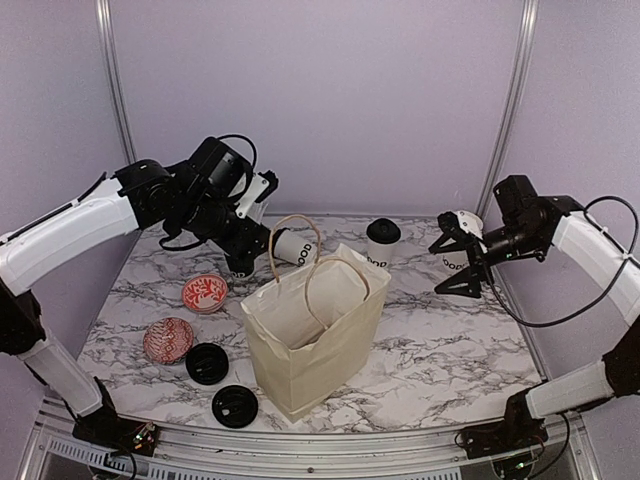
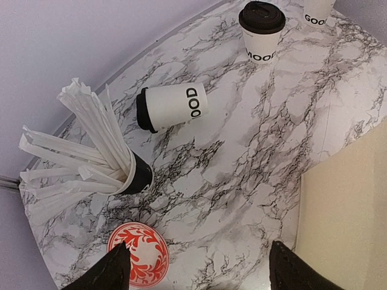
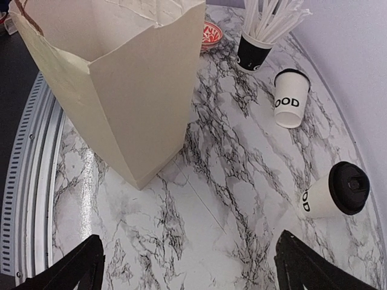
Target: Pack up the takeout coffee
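One takeout coffee cup (image 1: 291, 246) lies on its side behind the bag, its black lid (image 2: 143, 110) facing the cup of sticks. A second cup (image 1: 382, 241) stands upright with its lid on; the right wrist view shows that cup (image 3: 329, 194) at the right. A third cup (image 1: 456, 256) stands partly hidden behind my right gripper (image 1: 458, 263). The open paper bag (image 1: 310, 335) stands mid-table. My left gripper (image 1: 241, 256) hovers open beside the lying cup (image 2: 172, 107), with nothing between its fingers (image 2: 110, 272). My right gripper (image 3: 193, 272) is open and empty too.
A black cup of white sticks (image 2: 136, 173) stands at the back left. Two red-patterned bowls (image 1: 204, 293) (image 1: 167, 340) and two loose black lids (image 1: 207, 363) (image 1: 235, 406) lie left of the bag. The table's metal front edge (image 3: 30, 181) runs close to the bag.
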{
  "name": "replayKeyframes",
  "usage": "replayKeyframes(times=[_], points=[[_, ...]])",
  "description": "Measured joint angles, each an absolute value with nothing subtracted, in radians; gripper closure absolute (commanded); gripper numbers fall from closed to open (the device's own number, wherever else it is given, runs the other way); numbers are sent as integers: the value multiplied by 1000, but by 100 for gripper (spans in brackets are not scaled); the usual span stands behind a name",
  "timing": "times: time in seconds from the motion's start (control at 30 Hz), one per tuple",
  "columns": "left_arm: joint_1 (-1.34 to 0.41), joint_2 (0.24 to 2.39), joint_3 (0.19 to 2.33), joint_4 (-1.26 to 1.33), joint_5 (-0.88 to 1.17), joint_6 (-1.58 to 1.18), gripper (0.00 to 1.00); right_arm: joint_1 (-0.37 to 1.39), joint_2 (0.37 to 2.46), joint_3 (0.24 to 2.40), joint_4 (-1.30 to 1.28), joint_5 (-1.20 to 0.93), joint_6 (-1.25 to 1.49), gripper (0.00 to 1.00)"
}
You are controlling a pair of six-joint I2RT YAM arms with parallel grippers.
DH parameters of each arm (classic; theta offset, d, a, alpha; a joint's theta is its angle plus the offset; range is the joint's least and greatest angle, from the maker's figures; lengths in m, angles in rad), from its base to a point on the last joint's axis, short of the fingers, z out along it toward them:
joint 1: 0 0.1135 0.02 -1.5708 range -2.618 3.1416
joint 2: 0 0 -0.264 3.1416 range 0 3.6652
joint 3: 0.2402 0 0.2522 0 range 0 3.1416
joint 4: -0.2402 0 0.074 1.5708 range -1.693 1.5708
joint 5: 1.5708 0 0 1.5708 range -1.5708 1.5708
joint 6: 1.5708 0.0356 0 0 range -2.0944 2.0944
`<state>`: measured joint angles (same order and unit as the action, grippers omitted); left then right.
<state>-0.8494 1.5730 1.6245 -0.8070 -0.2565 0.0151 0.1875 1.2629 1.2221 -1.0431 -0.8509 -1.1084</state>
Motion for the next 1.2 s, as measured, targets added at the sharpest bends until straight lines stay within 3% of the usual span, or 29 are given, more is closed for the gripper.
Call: replayKeyframes(times=[0.13, 0.6, 0.67, 0.7, 0.77, 0.83, 1.2], points=[[-849, 1515, 1628, -807, -234, 19, 18, 254, 1326, 1280, -1021, -863, -1077, 9], [-888, 1361, 1629, -826, 208, 30, 17, 406, 1434, 1439, -967, -862, -993, 13], [-909, 1371, 1628, -826, 209, 17, 31, 408, 1436, 1444, -957, -861, -986, 15], [-920, 1382, 1628, -816, 202, 2, 44, 408, 1436, 1444, -954, -858, -979, 16], [-931, 1411, 1628, -784, 184, -32, 79, 409, 1438, 1444, -941, -847, -960, 18], [-935, 1455, 1637, -739, 170, -54, 97, 409, 1439, 1444, -928, -841, -934, 21], [-1031, 1735, 1975, -651, 202, 15, 100, 362, 1414, 1502, -892, -783, -801, 25]])
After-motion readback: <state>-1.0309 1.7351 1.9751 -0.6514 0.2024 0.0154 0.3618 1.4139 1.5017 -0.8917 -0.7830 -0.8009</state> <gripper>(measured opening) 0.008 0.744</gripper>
